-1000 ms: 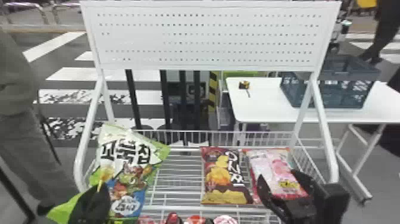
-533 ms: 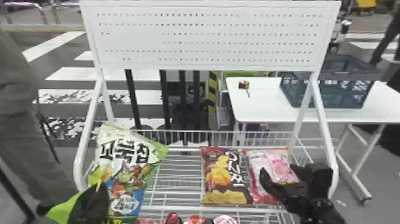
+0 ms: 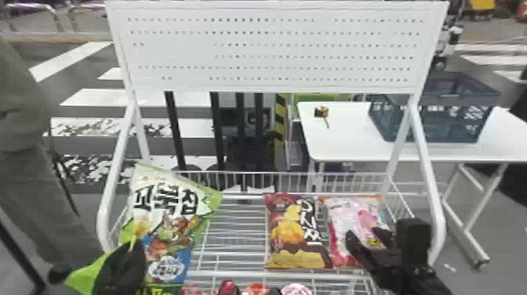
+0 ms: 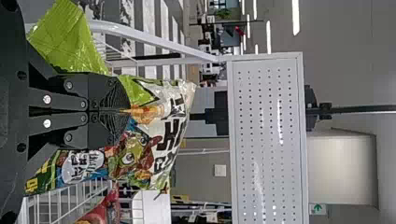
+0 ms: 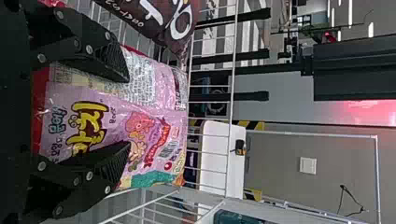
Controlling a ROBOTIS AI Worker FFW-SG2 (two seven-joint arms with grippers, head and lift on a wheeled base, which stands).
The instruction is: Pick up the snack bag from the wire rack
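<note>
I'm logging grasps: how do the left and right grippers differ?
The left gripper is shut on the green bag; the right gripper is open over the pink bag. The left gripper is at the left of the wire rack, the right gripper at its right. Both are black.

White wire rack (image 3: 235, 274) with three glossy, filled snack bags. The green-and-white bag (image 3: 172, 219), creased and tilted, is at the left edge, pinched by the left gripper (image 3: 135, 247); the dark red bag (image 3: 292, 231) lies right of centre; the pink bag (image 3: 345, 213) lies just beside it, near the right edge, beneath the parted jaws of the right gripper (image 3: 366, 235)
</note>
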